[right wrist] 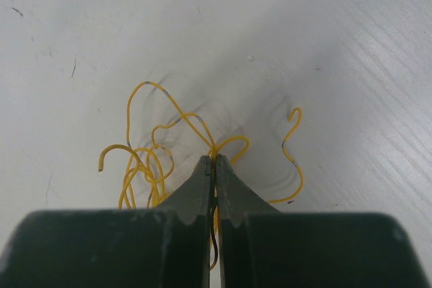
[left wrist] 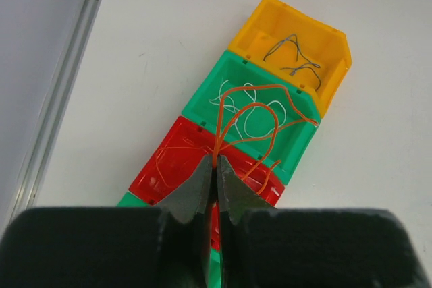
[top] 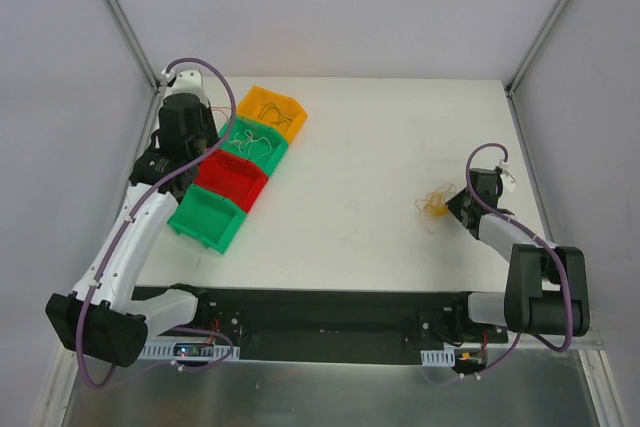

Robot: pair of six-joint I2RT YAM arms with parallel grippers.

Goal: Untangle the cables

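Cables in two lots, each pinched in a closed claw.
Left claw [left wrist: 216,162]: gripping orange cable [left wrist: 256,87], looped above red bin [left wrist: 169,166] and green bin [left wrist: 236,65]. Right claw [right wrist: 214,161]: gripping yellow cables [top: 434,209], clumped on table [top: 380,147].

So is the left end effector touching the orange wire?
Touching. The left wrist view shows the left end effector pinched shut on the orange wire, right at its tips.

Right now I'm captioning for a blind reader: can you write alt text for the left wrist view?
The left fingers pinch a looping orange wire above a red bin. Beyond it sit a green bin holding white wires and a yellow bin holding grey wires.
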